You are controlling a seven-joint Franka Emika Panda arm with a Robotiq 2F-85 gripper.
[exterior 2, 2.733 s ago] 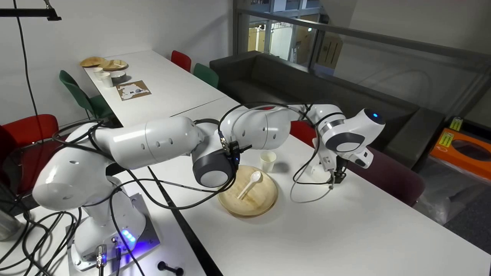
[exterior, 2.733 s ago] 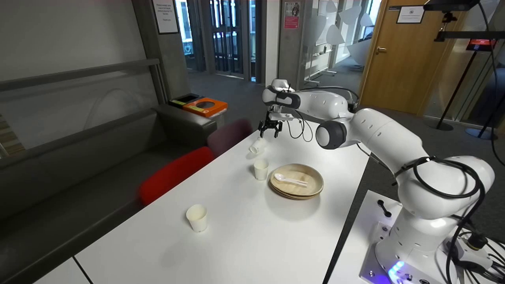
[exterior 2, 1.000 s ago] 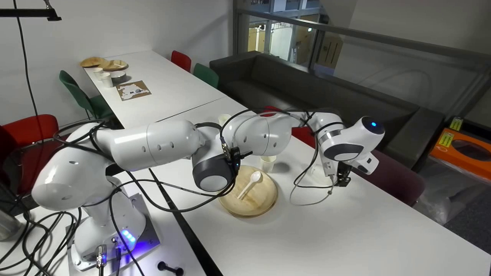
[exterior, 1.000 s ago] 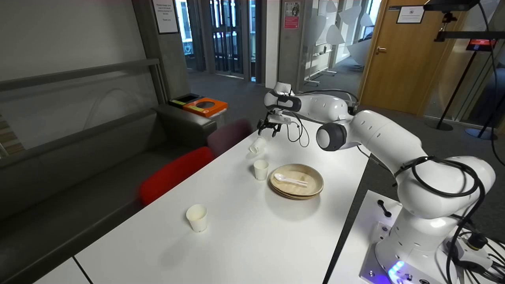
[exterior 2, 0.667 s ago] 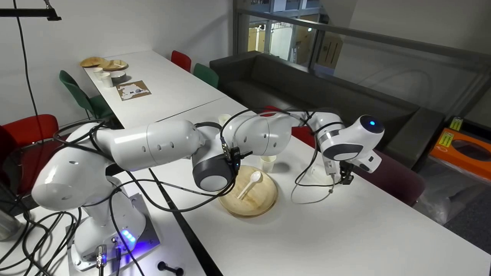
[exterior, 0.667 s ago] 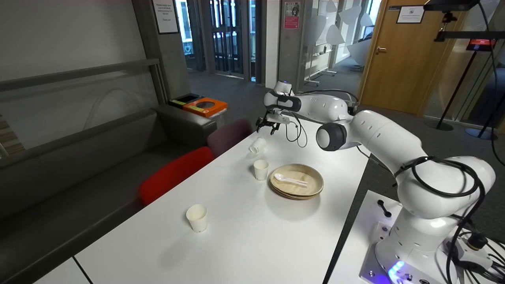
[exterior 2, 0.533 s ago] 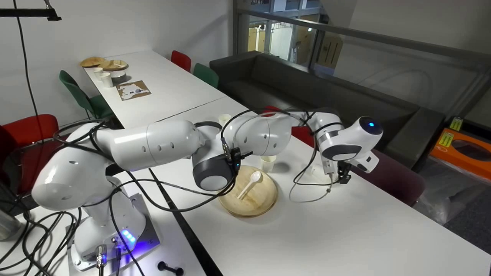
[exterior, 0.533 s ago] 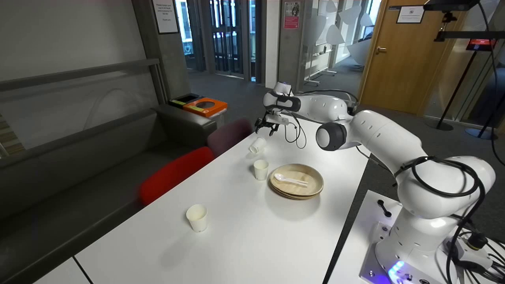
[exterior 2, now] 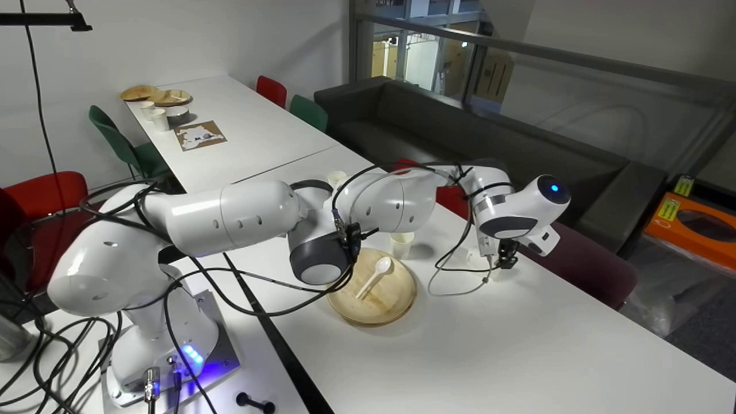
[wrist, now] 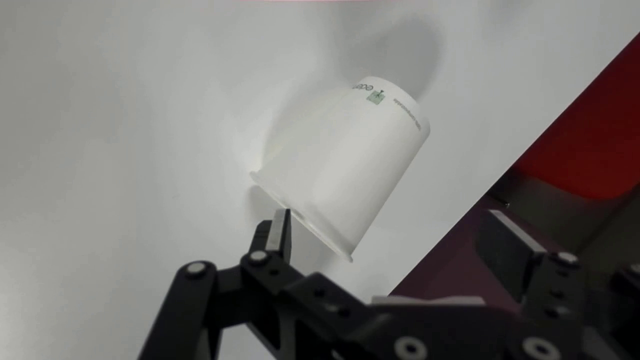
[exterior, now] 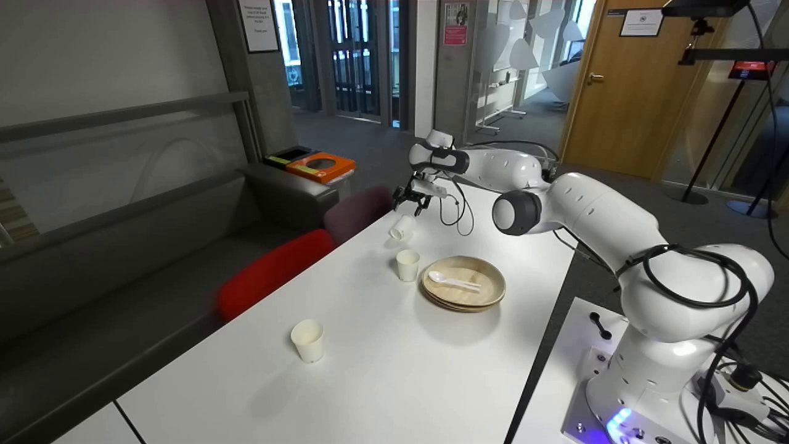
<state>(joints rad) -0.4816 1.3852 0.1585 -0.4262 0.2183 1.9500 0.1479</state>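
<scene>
Wrist view | gripper (wrist: 388, 219): jaws apart, empty | cup (wrist: 350, 160) on its side, 11 o'clock, rim facing 7 | best centre toward 11, square up before closing

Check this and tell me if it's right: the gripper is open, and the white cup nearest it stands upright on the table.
Not quite. The white cup nearest the gripper is not upright: it lies on its side on the table, as the wrist view shows. The gripper is open, as you say.
</scene>
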